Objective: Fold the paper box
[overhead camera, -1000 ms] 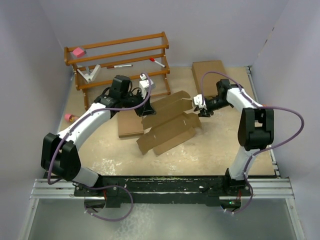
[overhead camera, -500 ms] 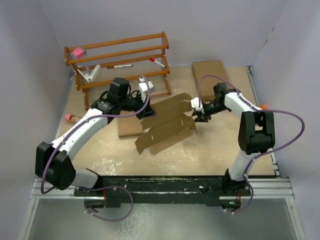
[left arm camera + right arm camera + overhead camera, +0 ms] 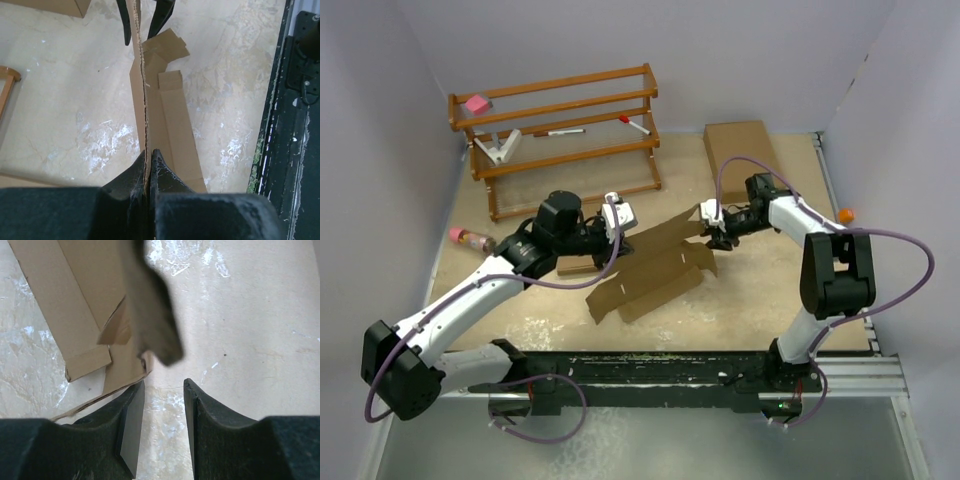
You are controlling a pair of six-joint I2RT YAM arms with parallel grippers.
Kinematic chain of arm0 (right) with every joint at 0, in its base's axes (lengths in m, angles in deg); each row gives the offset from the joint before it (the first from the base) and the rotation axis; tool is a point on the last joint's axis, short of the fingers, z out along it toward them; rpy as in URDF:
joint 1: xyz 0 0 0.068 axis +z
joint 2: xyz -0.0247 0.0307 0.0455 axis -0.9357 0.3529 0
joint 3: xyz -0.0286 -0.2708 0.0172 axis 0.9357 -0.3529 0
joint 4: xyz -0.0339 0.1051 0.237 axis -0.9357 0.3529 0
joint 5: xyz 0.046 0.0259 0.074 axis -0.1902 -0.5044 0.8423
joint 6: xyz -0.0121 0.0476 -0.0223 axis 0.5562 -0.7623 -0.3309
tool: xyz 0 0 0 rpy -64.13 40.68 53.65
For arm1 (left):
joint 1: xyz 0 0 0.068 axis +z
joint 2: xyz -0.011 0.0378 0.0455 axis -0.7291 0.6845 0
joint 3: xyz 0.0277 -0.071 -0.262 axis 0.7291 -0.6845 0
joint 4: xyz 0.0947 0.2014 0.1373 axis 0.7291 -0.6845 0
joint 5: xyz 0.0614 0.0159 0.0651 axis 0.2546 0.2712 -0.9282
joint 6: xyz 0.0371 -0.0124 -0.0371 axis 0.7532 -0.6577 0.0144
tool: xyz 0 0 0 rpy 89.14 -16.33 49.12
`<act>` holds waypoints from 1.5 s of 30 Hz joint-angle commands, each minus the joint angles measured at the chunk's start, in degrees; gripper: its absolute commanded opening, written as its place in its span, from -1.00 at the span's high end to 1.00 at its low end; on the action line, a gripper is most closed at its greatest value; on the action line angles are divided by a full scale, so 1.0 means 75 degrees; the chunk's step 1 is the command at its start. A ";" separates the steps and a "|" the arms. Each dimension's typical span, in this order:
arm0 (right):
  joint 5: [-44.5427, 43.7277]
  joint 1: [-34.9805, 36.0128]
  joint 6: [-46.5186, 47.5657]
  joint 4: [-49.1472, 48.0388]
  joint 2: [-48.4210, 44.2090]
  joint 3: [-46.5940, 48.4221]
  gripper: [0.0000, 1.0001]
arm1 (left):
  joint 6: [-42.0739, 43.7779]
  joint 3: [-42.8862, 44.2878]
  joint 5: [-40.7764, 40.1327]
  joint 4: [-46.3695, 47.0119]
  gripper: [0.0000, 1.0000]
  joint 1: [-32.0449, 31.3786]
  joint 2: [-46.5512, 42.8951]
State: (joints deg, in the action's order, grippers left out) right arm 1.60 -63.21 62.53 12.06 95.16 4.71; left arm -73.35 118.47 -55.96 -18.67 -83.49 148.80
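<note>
The paper box (image 3: pixel 655 268) is a brown cardboard blank with notched flaps, lying slantwise in the middle of the table with its far edge lifted. My left gripper (image 3: pixel 620 222) is shut on that raised edge at its left end. In the left wrist view the fingers (image 3: pixel 162 172) pinch the thin cardboard edge (image 3: pixel 145 100), which runs away toward the right gripper (image 3: pixel 142 20). My right gripper (image 3: pixel 712 228) stands open at the blank's right end. In the right wrist view its jaws (image 3: pixel 164 392) hold nothing, with bare table between them and the cardboard (image 3: pixel 80 305) just left of them.
A wooden rack (image 3: pixel 560 120) with markers and small items stands at the back left. A flat brown box (image 3: pixel 738 145) lies at the back right, and another brown box (image 3: pixel 582 264) lies beneath my left gripper. A pink bottle (image 3: pixel 470 238) lies at the left.
My left arm has drawn back toward the near side, pulling the blank's edge with it; the blank has shifted nearer and left. The right gripper has followed slightly left, staying at the blank's right end.
</note>
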 commanded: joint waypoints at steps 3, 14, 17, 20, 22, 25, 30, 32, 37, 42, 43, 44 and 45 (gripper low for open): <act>0.0362 0.0086 0.0294 0.0219 -0.0487 -0.0254 0.14 | 0.0157 -0.0394 -0.0643 0.0030 0.92 -0.0310 -0.0560; 0.0611 0.0085 0.1138 0.1099 -0.1029 -0.0581 0.02 | 0.0163 -0.0562 -0.0668 0.0084 0.92 -0.0389 -0.0975; 0.0605 0.0086 0.1032 0.1427 -0.1013 -0.0516 0.01 | 0.0169 -0.0516 -0.0754 0.0134 0.92 -0.0400 -0.1019; 0.0691 0.0093 0.0979 0.1686 -0.0905 -0.0458 -0.03 | 0.0191 -0.0439 -0.0864 0.0272 0.92 -0.0391 -0.1008; 0.0748 0.0096 0.0912 0.1805 -0.0764 -0.0383 -0.05 | 0.0227 -0.0361 -0.0967 0.0419 0.92 -0.0396 -0.0950; 0.0874 0.0096 0.0848 0.2044 -0.0429 -0.0187 -0.04 | 0.0369 -0.0178 -0.1089 0.0718 0.92 -0.0388 -0.0801; 0.0828 0.0085 -0.0003 0.1799 -0.0203 0.0268 -0.04 | 0.0839 0.0384 -0.1241 0.0960 0.92 -0.0404 -0.0398; 0.0837 0.0085 -0.0396 0.1582 -0.0192 0.0422 -0.05 | 0.1013 0.0572 -0.1231 0.1021 0.92 -0.0398 -0.0260; 0.0561 0.0062 -0.1915 -0.0201 -0.0165 0.0559 -0.05 | 0.1442 0.0680 -0.1190 0.1171 0.92 -0.0401 -0.0092; 0.0612 0.0051 -0.1908 -0.0753 0.0483 0.0836 -0.06 | 0.1647 0.0324 -0.1075 0.1053 0.92 -0.0390 0.0006; 0.0691 0.0035 -0.1914 -0.0850 0.0579 0.0857 -0.06 | 0.1695 0.0251 -0.1154 0.0983 0.92 -0.0368 0.0012; 0.0758 -0.0006 -0.1924 -0.0957 0.0662 0.0856 -0.06 | 0.1742 0.0207 -0.1213 0.0838 0.92 -0.0330 0.0044; 0.0839 -0.0044 -0.1874 -0.0987 0.0736 0.0883 -0.07 | 0.1762 0.0165 -0.1228 0.0781 0.92 -0.0290 0.0074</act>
State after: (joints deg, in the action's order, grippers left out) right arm 5.91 -62.96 50.42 8.70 98.28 9.72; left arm -63.03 120.65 -65.82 -13.97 -86.20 149.04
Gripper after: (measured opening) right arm 0.527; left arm 0.044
